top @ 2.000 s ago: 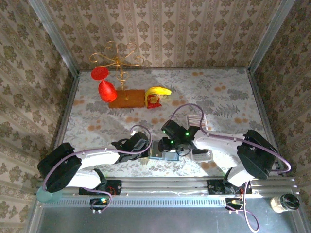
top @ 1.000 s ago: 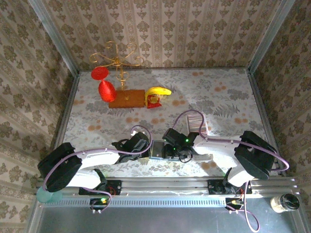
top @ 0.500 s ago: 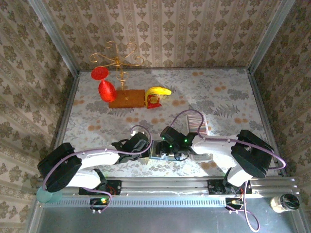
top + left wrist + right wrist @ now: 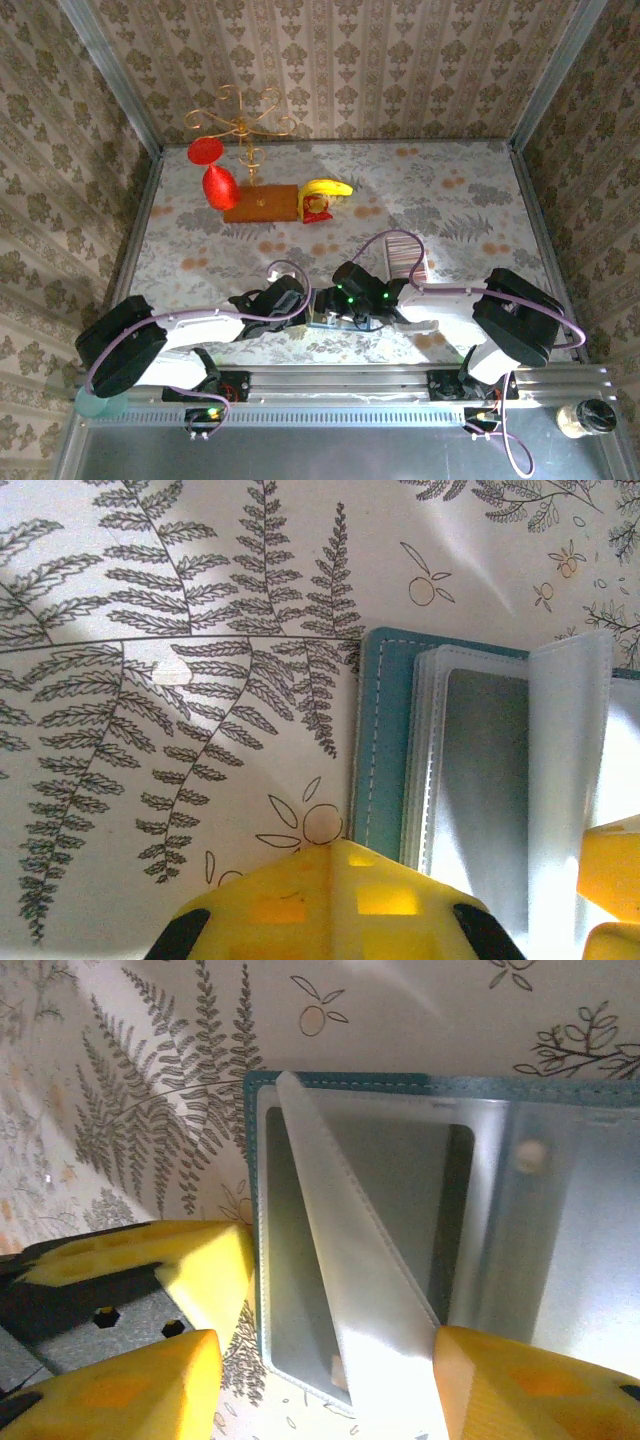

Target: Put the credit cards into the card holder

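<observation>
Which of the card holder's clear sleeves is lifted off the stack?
The single clear sleeve slanting diagonally across the open card holder in the right wrist view. The other sleeves lie flat in the holder.

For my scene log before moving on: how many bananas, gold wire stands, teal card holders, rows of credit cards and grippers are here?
banana: 1
gold wire stand: 1
card holder: 1
row of credit cards: 1
grippers: 2, the left gripper and the right gripper
Total: 6
</observation>
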Controlling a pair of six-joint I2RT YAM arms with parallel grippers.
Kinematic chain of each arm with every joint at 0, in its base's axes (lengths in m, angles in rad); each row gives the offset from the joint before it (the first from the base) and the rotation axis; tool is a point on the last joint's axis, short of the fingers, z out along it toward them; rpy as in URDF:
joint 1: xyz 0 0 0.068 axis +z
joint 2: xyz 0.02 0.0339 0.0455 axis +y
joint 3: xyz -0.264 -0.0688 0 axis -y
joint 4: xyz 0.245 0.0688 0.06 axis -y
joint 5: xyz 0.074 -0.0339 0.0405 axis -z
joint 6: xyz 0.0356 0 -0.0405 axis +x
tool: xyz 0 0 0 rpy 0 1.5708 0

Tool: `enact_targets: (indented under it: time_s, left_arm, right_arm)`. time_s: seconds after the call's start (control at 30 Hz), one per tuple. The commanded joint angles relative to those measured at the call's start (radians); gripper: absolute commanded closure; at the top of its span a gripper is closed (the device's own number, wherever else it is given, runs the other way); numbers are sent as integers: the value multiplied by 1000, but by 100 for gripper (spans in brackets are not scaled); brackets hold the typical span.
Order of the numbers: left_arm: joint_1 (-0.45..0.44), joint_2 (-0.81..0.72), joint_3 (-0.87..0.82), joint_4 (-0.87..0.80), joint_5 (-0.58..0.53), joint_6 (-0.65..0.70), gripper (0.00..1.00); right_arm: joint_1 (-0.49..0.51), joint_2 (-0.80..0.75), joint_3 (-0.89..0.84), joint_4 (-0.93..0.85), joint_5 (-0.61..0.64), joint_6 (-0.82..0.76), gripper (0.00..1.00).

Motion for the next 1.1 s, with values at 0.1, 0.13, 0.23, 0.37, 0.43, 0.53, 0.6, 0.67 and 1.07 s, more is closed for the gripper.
enact_targets:
  time_s: [0.1, 0.13, 0.23, 0.37, 0.43, 0.53, 0.6, 0.67, 1.07]
  left_arm:
    - [-26, 16, -31, -19, 32, -37, 100]
    - [-27, 13, -33, -19, 28, -39, 100]
    - [-28, -11, -41, -31, 6, -52, 100]
    - [-27, -66, -52, -75, -34, -61, 99]
    - [-28, -85, -53, -97, -41, -54, 96]
    - [-28, -95, -49, -128, -48, -57, 93]
    - [-27, -110, -51, -152, -65, -61, 93]
    - [-27, -137, -51, -190, -93, -72, 93]
    - [-24, -387, -70, -402, -227, -69, 87]
  right_arm:
    - [14, -17, -31, 150, -6, 41, 43]
    - [15, -15, -34, 161, -7, 46, 43]
    - [17, -7, -32, 167, -5, 49, 43]
    - [20, 7, -20, 178, -12, 50, 43]
    - [21, 10, -14, 181, -11, 51, 43]
    - [23, 18, -4, 183, -17, 48, 43]
    - [25, 25, 2, 189, -22, 50, 43]
    - [30, 28, 2, 218, -21, 48, 42]
    - [37, 14, 57, 364, -71, 46, 36]
